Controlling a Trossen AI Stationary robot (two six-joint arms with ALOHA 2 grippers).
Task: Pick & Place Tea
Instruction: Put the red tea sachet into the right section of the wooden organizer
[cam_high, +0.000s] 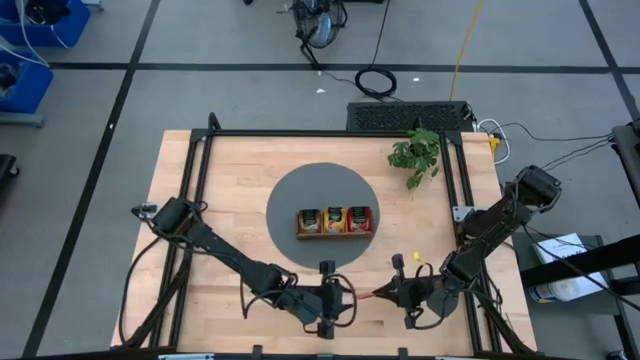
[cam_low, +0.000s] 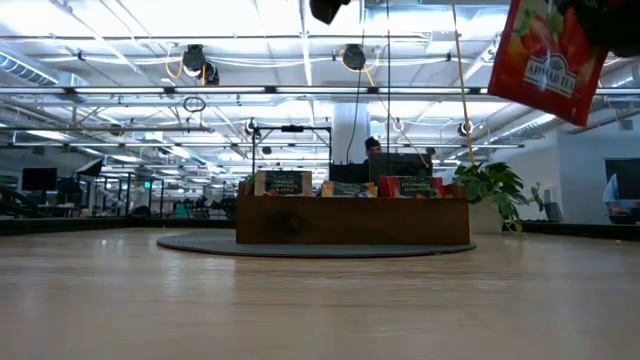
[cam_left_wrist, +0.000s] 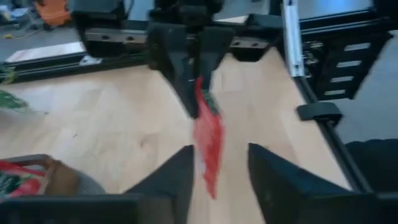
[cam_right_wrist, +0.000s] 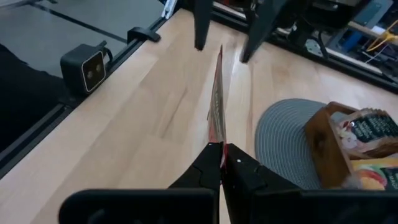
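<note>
Fingers of our right gripper (cam_right_wrist: 221, 163) are pinched on a red tea sachet (cam_right_wrist: 217, 99), held edge-up above the table (cam_high: 200, 190). Our left gripper (cam_left_wrist: 219, 163), directly opposite, stands parted around the sachet's far end.

Your light wooden table (cam_high: 220, 190) carries a round grey mat (cam_high: 290, 200) and a small green plant (cam_high: 416, 155).

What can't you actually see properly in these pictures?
- Red sachet: low view, cut off by the top edge.
- Tray contents: low view, its front wall hides all but the sachet tops.
- Right gripper, shut on the sachet: wrist view shows it only edge-on, label unreadable.
</note>
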